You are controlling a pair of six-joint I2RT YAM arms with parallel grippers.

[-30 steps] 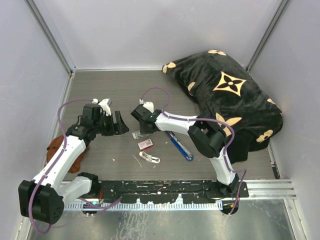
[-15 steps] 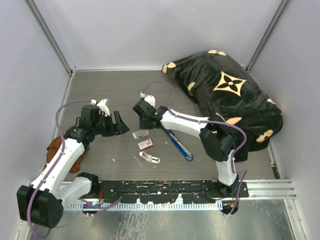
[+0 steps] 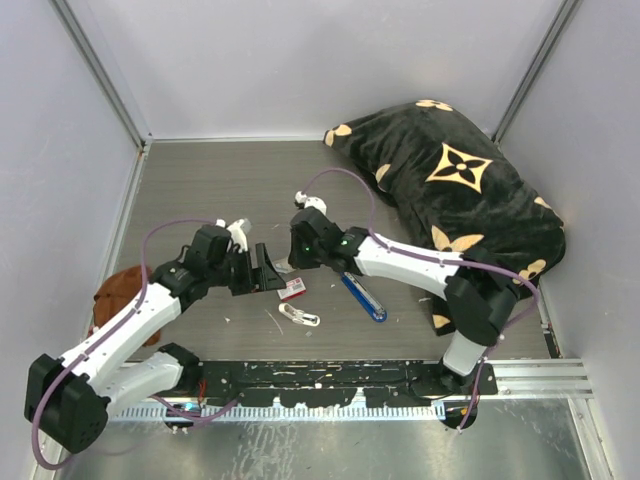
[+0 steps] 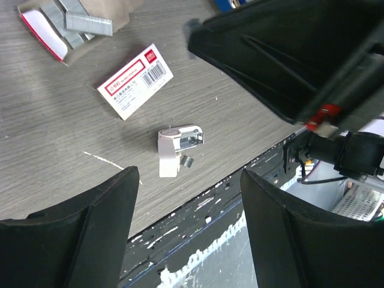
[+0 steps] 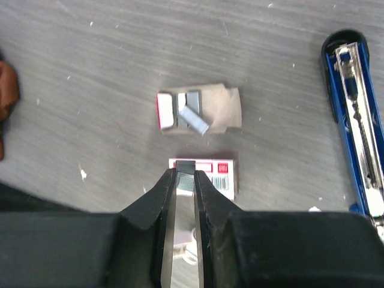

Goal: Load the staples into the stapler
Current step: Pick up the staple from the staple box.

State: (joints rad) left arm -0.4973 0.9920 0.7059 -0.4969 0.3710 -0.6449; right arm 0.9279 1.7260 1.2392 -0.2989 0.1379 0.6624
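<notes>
My right gripper point(image 5: 185, 177) is shut on a small silvery-grey block of staples point(image 5: 185, 168), held above the red-and-white box point(image 5: 216, 175). More staples point(image 5: 193, 115) lie in an opened cardboard tray beyond it. The blue stapler point(image 5: 355, 144) lies open at the right, its silver channel facing up; it also shows in the top view point(image 3: 362, 296). My left gripper point(image 4: 186, 240) is open and empty, above the middle of the table, next to my right gripper point(image 3: 300, 256). The loose staples point(image 4: 81, 21) show at the upper left of the left wrist view.
A small white oblong piece point(image 4: 171, 150) lies near the front edge, in front of the red-and-white box point(image 4: 135, 81). A black patterned pillow point(image 3: 455, 190) fills the right rear. A brown object point(image 3: 112, 295) lies at the left. Grey walls enclose the table.
My left gripper has swung right and forward, to beside the box. My right gripper has risen from the staple tray, with a staple block in it.
</notes>
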